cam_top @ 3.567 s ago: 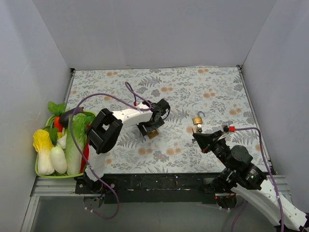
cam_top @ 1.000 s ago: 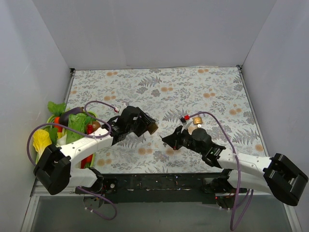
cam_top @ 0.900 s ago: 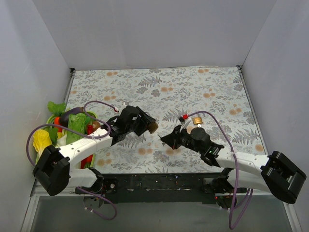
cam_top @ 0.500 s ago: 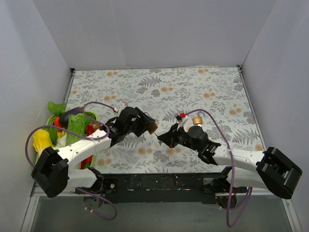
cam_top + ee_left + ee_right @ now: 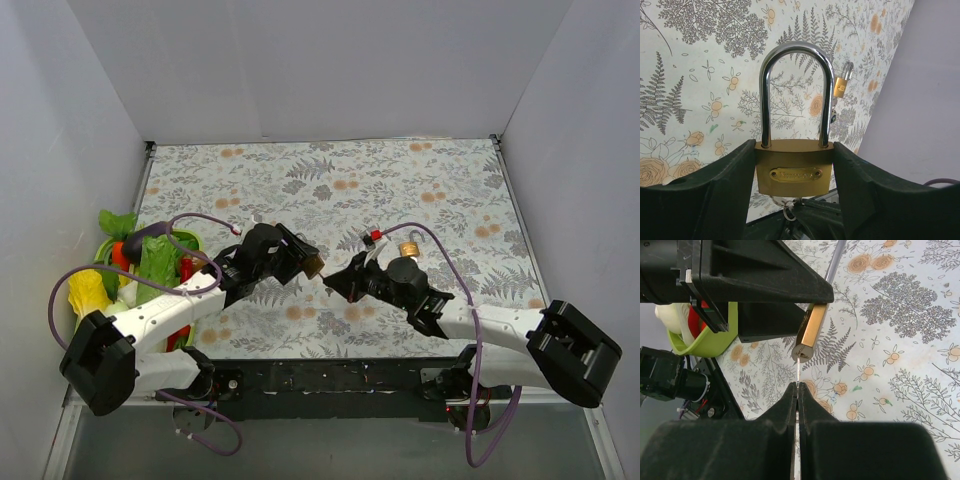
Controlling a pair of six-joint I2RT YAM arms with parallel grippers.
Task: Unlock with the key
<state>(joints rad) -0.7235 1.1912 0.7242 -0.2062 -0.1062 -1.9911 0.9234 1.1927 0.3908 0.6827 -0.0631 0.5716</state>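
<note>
My left gripper (image 5: pixel 794 170) is shut on a brass padlock (image 5: pixel 794 167) with a closed steel shackle and holds it above the table; it also shows in the top view (image 5: pixel 313 264) and the right wrist view (image 5: pixel 811 330). My right gripper (image 5: pixel 797 386) is shut on a thin silver key (image 5: pixel 798 369), whose tip sits in the keyhole at the padlock's bottom end. The key's ring (image 5: pixel 788 214) shows under the lock in the left wrist view. In the top view the two grippers meet at the table's middle, the right gripper (image 5: pixel 333 283) just right of the lock.
A second small brass padlock (image 5: pixel 408 249) with an open shackle lies on the floral cloth right of centre; it also shows in the left wrist view (image 5: pixel 841 86). A green tray (image 5: pixel 92 355) of toy vegetables stands at the left edge. White walls enclose the table.
Both arms have come together at the table's middle since the earliest frame. Over the last second the right gripper has moved left with the key up to the padlock.
</note>
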